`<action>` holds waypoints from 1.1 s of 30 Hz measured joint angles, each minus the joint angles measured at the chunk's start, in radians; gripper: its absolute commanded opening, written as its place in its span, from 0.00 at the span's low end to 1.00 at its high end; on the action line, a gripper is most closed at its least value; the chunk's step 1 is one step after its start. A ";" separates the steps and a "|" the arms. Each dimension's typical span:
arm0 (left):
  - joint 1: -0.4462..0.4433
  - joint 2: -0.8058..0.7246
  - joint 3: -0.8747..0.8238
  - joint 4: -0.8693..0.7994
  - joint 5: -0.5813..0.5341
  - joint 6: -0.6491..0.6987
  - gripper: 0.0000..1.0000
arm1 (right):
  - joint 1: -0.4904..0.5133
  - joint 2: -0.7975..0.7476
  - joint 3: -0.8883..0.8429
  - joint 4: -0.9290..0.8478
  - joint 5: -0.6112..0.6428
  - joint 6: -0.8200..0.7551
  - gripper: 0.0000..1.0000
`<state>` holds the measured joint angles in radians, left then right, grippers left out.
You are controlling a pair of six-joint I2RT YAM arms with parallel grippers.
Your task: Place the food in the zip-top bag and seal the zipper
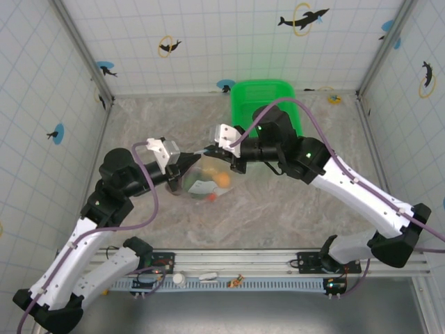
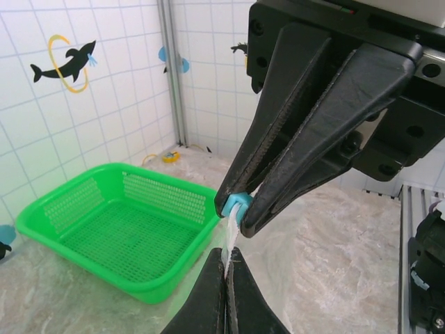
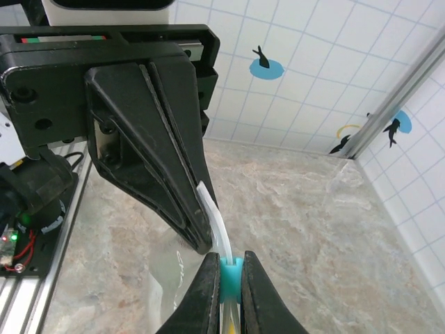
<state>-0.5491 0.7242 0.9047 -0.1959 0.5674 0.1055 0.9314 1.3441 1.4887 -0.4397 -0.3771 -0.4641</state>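
Just left of the middle of the counter (image 1: 292,202), the zip-top bag (image 1: 200,186) droops with the food (image 1: 221,179) inside. It is thin, slippery film that likely sags under the light toys. At its top edge the left tool (image 2: 227,268) is clamped on the zipper (image 3: 212,209), and the right tool (image 3: 228,268) pinches the teal tab (image 2: 236,204). That stiffer strip looks the only sound hold. The green basket (image 1: 243,104) sits at the back, just right of the middle.
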 measured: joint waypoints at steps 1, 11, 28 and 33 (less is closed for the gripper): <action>0.000 -0.003 -0.007 0.003 0.000 0.000 0.00 | -0.006 -0.009 -0.016 0.008 -0.010 0.009 0.00; -0.001 -0.043 -0.065 0.032 -0.032 0.003 0.00 | -0.050 -0.075 -0.145 0.071 -0.036 0.056 0.00; -0.006 -0.160 -0.126 0.094 -0.253 0.049 0.00 | -0.222 -0.250 -0.383 0.179 -0.045 0.108 0.00; -0.006 -0.173 -0.126 0.101 -0.330 0.057 0.00 | -0.275 -0.283 -0.437 0.213 -0.020 0.126 0.00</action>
<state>-0.5556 0.5514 0.7784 -0.0948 0.2371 0.1623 0.6563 1.0615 1.0515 -0.2264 -0.3973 -0.3378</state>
